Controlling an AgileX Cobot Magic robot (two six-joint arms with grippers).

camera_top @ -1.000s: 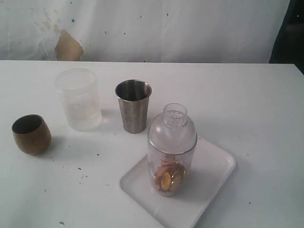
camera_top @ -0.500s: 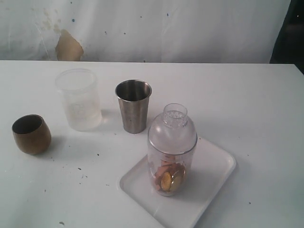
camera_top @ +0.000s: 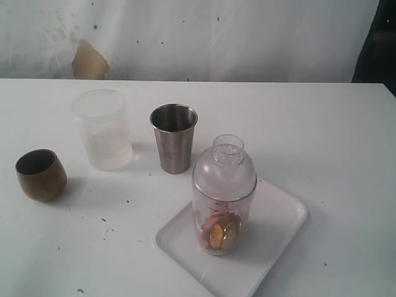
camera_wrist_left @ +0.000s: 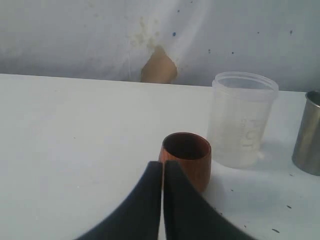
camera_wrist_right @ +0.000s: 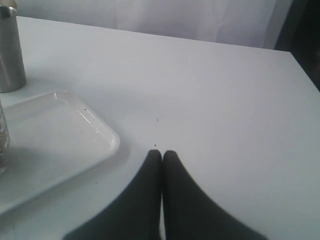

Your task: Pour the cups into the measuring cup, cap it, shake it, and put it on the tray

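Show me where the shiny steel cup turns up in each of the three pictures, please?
Exterior view: the steel cup stands mid-table, right of the frosted cup, behind the tray.
Left wrist view: the steel cup is cut off at the picture's edge, beside the frosted cup.
Right wrist view: cut off in a corner, beyond the tray.
Shared landmark: the white table.

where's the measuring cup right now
In the exterior view the capped measuring cup stands upright on the white tray, right of centre, the steel tumbler nearest behind it.
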